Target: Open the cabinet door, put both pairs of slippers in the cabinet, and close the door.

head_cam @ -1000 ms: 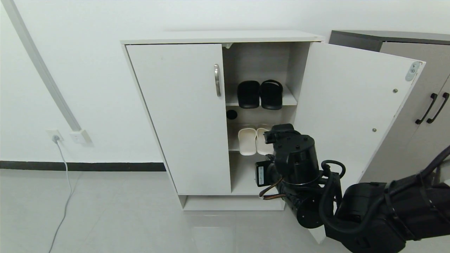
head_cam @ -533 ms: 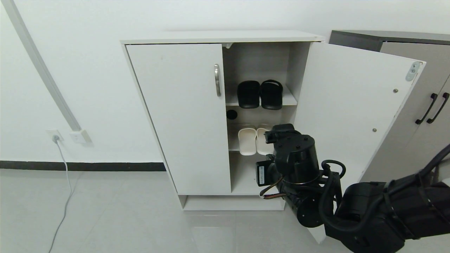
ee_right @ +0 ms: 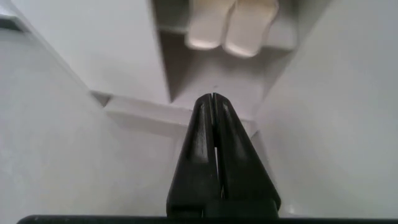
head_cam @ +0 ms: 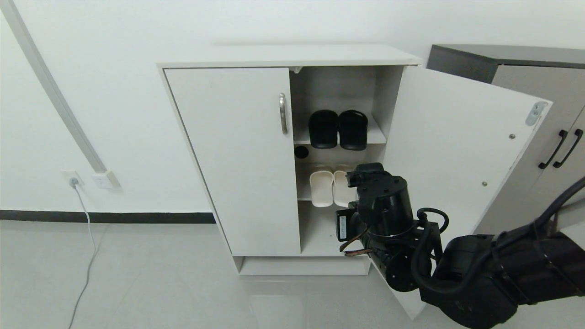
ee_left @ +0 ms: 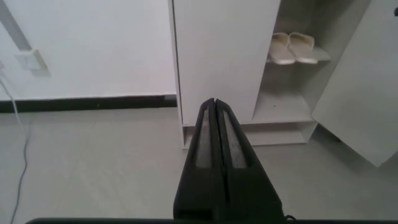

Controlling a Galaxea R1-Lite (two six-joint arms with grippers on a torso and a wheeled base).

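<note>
The white cabinet (head_cam: 283, 54) stands against the wall in the middle of the head view. Its left door (head_cam: 233, 160) is shut, with a metal handle (head_cam: 283, 114) near its inner edge. Its right door (head_cam: 457, 151) is swung wide open towards the right of the frame.

Both pairs are inside the open half. The black slippers (head_cam: 338, 129) sit side by side on the upper shelf. The white slippers (head_cam: 328, 187) sit side by side on the shelf below, their near ends at its front edge. Under them the bottom compartment (head_cam: 320, 233) shows a bare floor panel.

The right arm (head_cam: 388, 214) comes in from the lower right of the frame. Its wrist is in front of the open half, just below and right of the white pair, partly covering the right slipper. In the right wrist view the right claw (ee_right: 214, 99) is pressed fully closed with nothing in it. It points at the bottom compartment, with the white slippers (ee_right: 230, 25) beyond its tip.

In the left wrist view the left claw (ee_left: 214, 104) is also closed tight and empty. It is over the grey floor (ee_left: 93, 162), well back from the cabinet.

A grey cabinet (head_cam: 539, 137) with two dark handles stands at the right edge. At the lower left a wall socket (head_cam: 71, 179) has a cable (head_cam: 87, 256) trailing down to the floor.
</note>
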